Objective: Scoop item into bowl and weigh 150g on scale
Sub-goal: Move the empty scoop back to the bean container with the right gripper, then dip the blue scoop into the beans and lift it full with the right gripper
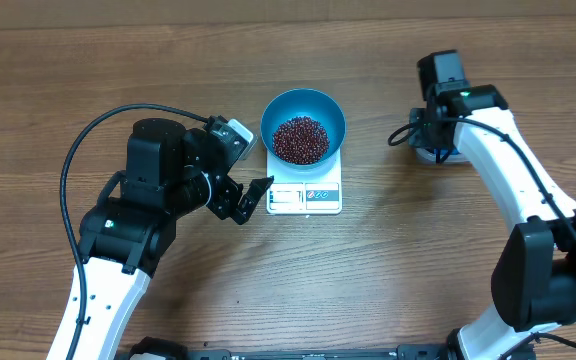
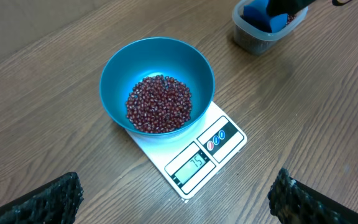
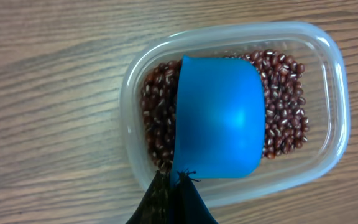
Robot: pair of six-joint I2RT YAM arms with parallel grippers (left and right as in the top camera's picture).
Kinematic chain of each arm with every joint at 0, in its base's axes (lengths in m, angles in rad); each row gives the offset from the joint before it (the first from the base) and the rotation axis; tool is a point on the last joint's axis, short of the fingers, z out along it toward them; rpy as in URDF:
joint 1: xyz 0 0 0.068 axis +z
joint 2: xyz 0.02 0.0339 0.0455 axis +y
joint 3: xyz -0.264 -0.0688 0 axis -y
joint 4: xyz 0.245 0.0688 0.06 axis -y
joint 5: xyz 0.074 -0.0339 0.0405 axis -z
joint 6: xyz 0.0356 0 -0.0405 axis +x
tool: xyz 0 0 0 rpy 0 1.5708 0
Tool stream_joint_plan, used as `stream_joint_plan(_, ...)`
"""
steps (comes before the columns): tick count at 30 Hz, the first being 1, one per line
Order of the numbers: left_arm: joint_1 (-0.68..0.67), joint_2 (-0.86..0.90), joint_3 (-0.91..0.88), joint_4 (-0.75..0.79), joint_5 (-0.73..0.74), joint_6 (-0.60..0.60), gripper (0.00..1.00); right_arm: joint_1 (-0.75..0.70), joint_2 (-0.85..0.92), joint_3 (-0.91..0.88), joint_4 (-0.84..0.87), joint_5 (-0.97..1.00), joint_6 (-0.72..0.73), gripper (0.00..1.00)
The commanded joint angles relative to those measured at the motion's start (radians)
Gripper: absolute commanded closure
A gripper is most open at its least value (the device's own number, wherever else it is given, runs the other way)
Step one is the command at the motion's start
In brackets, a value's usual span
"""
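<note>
The blue bowl stands on the white scale and holds a heap of dark red-brown beans. In the left wrist view the bowl, its beans and the scale with a lit display lie ahead of my left gripper. That gripper is open and empty, just left of the scale. My right gripper is shut on the handle of a blue scoop. The scoop lies in a clear tub over more beans.
The clear tub with the scoop sits to the right of the bowl, mostly hidden under my right arm in the overhead view. Bare wooden tabletop surrounds the scale.
</note>
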Motion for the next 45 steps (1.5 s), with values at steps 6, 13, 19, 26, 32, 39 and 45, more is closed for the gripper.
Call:
stream_joint_plan(6,0.004,0.002,0.024,0.001,0.022,-0.007,0.00,-0.164,-0.004,-0.010,0.001,-0.472,-0.127,0.96)
stream_joint_plan(13,0.004,0.002,0.024,0.001,0.022,-0.007,0.00,-0.276,-0.004,-0.010,-0.075,-0.558,-0.166,0.96)
stream_joint_plan(19,0.004,0.002,0.024,0.001,0.022,-0.007,0.01,-0.351,-0.004,-0.010,-0.078,-0.647,-0.166,0.96)
stream_joint_plan(26,0.004,0.002,0.024,0.001,0.022,-0.007,0.01,-0.433,-0.004,-0.011,-0.095,-0.771,-0.165,0.96)
stream_joint_plan(32,0.004,0.002,0.024,0.001,0.022,-0.007,0.00,-0.475,-0.004,-0.011,-0.096,-0.808,-0.165,0.96)
stream_joint_plan(39,0.004,0.002,0.024,0.001,0.022,-0.007,0.01,-0.522,-0.004,-0.011,-0.091,-0.872,-0.165,0.96)
stream_joint_plan(45,0.004,0.002,0.024,0.001,0.022,-0.007,0.00,-0.571,-0.004,-0.011,-0.089,-0.927,-0.166,0.96)
